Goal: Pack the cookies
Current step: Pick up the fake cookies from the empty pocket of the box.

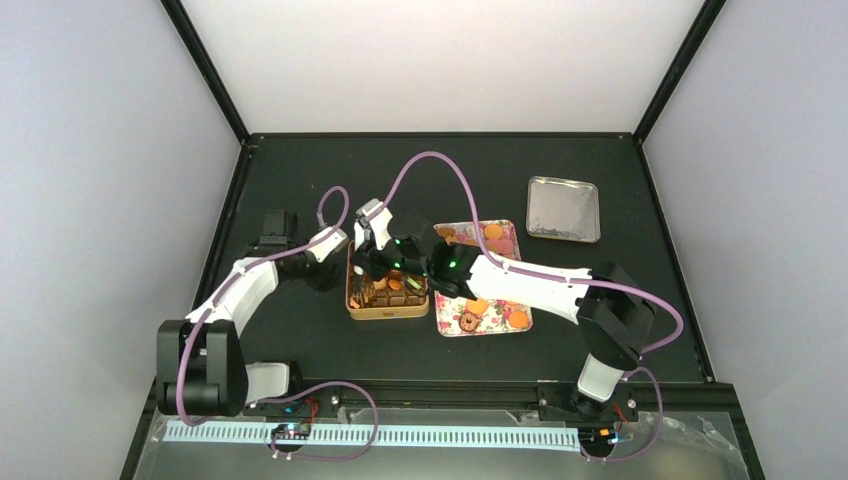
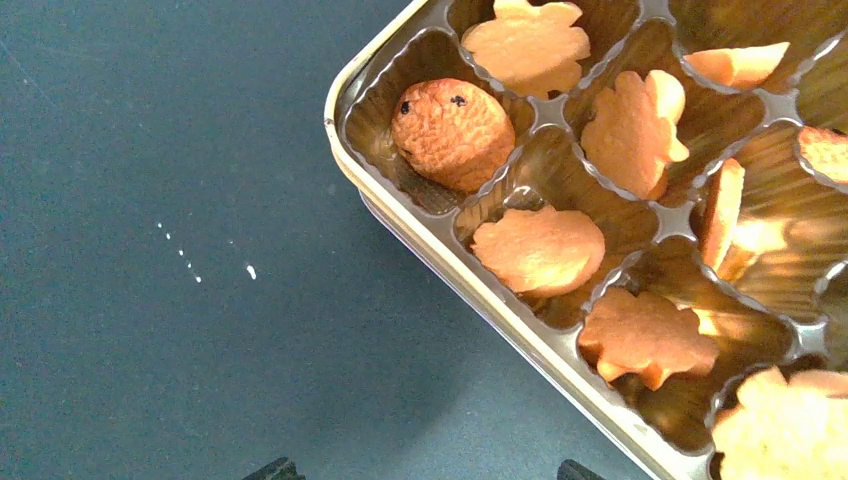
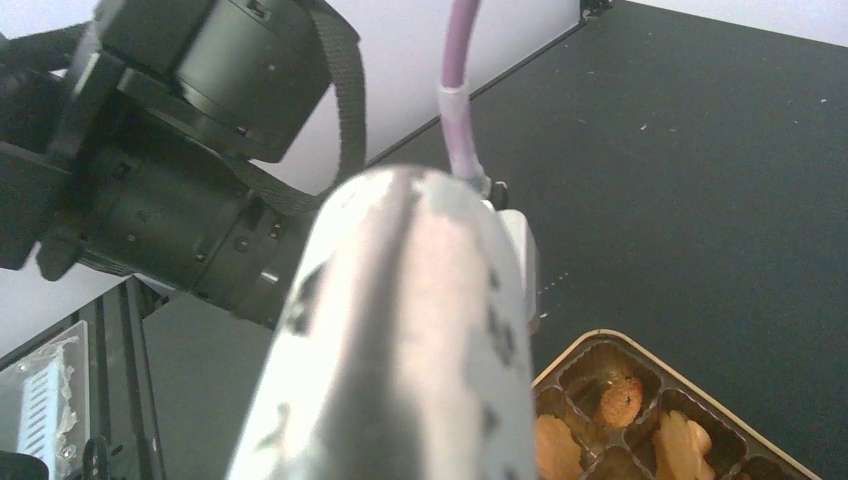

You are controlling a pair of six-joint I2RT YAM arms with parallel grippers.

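While the left arm (image 3: 400,330) hides right tool (image 1: 400,262) (grip untellable), left tool (image 2: 428,472) gapes — over tin (image 2: 440,262).

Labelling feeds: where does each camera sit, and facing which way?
Top external: above and behind, looking down at the table, left arm, right arm.
Left wrist: down on a corner of the tin; left gripper tips at bottom edge.
Right wrist: sideways at a blurred pale arm link; right gripper unseen here.
Both wrist views share the speckled cookie.

left arm (image 1: 255,280) crowds tin (image 2: 440,270); table (image 2: 150,300) beside open.
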